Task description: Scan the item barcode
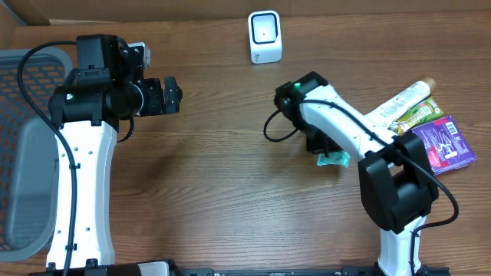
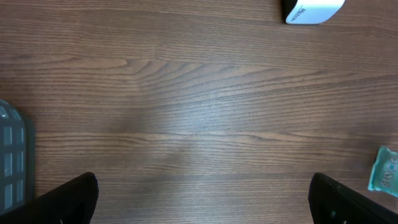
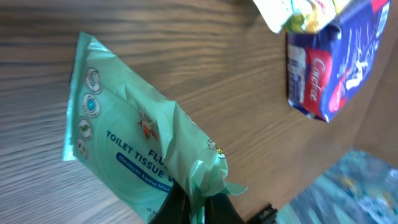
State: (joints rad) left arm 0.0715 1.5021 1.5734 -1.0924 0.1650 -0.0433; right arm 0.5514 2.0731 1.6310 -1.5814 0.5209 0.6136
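"So, where is the pack of wipes [image 3: 124,137]?"

"Above the table [image 1: 215,192], right of centre. The right gripper [image 3: 198,208] pinches a crumpled corner of its green wrapper, with the fingers pressed together on the film."

"Is the pack lifted off the wood?"

"Yes. In the wrist view it slants across the grain, printed face up, with the words toilet tissue readable."

"And the scanner [image 1: 265,37]?"

"It stands upright at the far edge of the table, near the middle, well apart from the pack."

"What about the left gripper [image 2: 205,202]?"

"Spread wide and holding nothing, over bare wood on the left side, with its fingers pointing toward the middle. A grey basket [image 1: 23,153] sits near it, at the table's left edge."

"Anything else near the pack?"

"A purple packet [image 1: 445,144], a green packet [image 1: 418,115] and a cream tube [image 1: 403,100] lie together at the right edge, to the right of the pack."
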